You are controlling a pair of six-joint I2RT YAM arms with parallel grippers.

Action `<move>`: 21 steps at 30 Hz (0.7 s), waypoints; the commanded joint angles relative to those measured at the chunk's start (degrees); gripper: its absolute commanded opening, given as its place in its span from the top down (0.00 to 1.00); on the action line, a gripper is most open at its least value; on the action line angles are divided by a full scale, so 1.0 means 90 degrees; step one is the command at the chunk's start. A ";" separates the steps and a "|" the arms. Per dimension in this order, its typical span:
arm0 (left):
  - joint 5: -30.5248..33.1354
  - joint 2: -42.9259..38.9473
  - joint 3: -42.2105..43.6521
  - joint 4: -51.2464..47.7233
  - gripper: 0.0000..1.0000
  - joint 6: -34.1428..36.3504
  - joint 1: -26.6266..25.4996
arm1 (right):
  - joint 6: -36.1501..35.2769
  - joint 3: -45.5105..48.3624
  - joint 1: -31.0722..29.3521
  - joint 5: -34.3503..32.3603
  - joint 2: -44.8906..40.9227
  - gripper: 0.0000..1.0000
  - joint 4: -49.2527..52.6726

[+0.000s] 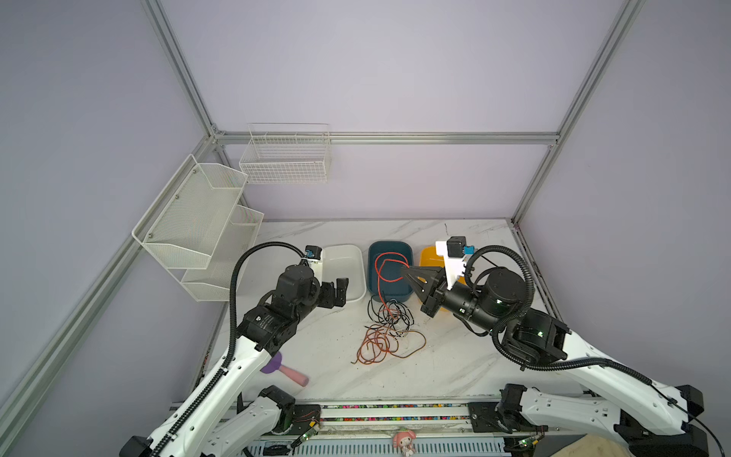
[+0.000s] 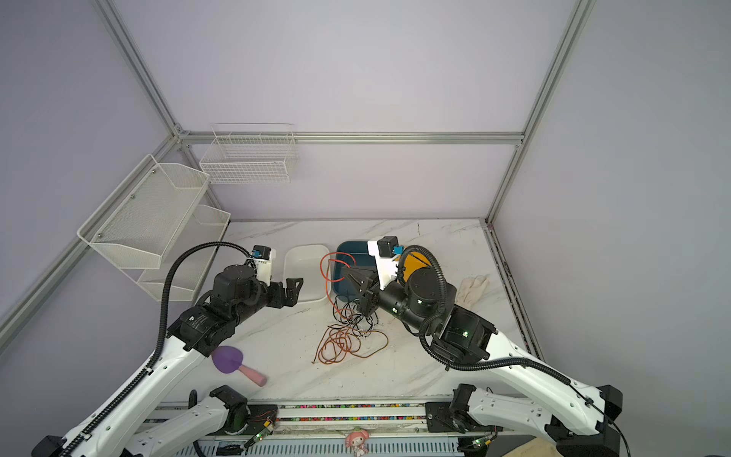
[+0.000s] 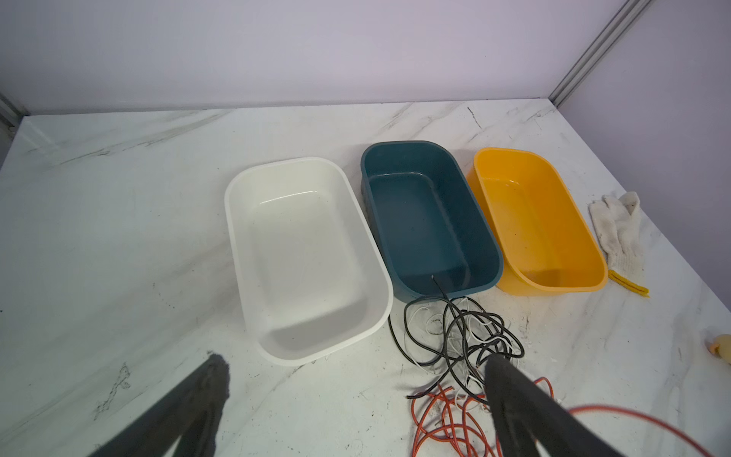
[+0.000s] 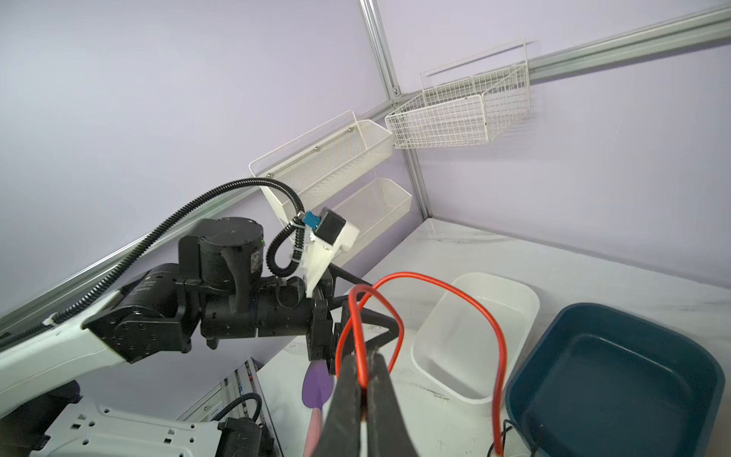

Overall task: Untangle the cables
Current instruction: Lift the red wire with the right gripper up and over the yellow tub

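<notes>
The cables (image 1: 389, 328) lie in a tangle of black, white and red-orange loops on the marble table, just in front of the blue bin (image 1: 389, 245). My right gripper (image 1: 403, 271) is raised over that bin and is shut on a red cable (image 4: 455, 292). This cable arcs up from the fingertips and hangs back down into the pile. In the right wrist view the right gripper (image 4: 362, 358) pinches the red strand tightly. My left gripper (image 1: 342, 289) hovers open in front of the white bin (image 1: 344, 253) and holds nothing. Seen from the left wrist, the left gripper (image 3: 355, 363) is beside the cables (image 3: 459, 340).
A yellow bin (image 3: 494, 158) stands right of the blue bin. A white glove (image 2: 474, 287) lies near the right edge. A purple and pink spatula (image 1: 285, 370) lies at the front left. White mesh racks (image 1: 197, 221) and a wire basket (image 1: 285, 158) hang on the walls.
</notes>
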State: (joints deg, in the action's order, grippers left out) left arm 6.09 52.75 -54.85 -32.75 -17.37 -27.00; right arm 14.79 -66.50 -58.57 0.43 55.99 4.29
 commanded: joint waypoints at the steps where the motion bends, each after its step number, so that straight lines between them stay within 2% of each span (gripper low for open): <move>1: -0.0373 -0.0029 -0.0067 0.0092 0.00 0.0082 0.0037 | -0.0314 -0.0579 -0.0045 -0.0190 0.0083 1.00 0.0397; 7: -0.0204 -0.0061 -0.0053 0.0089 0.00 0.0095 0.0032 | -0.0423 -0.1334 -0.0045 -0.1269 0.0274 1.00 0.0886; 13: -0.0024 -0.0099 -0.0029 0.0094 0.00 0.0098 0.0033 | -0.0797 -0.1167 -0.0036 -0.2609 0.0258 1.00 0.0807; 17: 0.0032 -0.0090 -0.0019 0.0087 0.00 0.0102 0.0036 | -0.0863 -0.1050 0.0013 -0.3246 0.0274 1.00 0.0735; 21: 0.0028 -0.0100 -0.0008 0.0094 0.00 0.0085 0.0032 | -0.0780 -0.0958 0.0324 -0.3372 0.0380 1.00 0.0747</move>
State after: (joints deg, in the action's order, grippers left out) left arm 5.78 52.80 -54.85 -32.75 -17.34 -27.00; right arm 8.43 -75.88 -57.39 -25.45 58.98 10.41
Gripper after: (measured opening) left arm 0.999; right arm 0.054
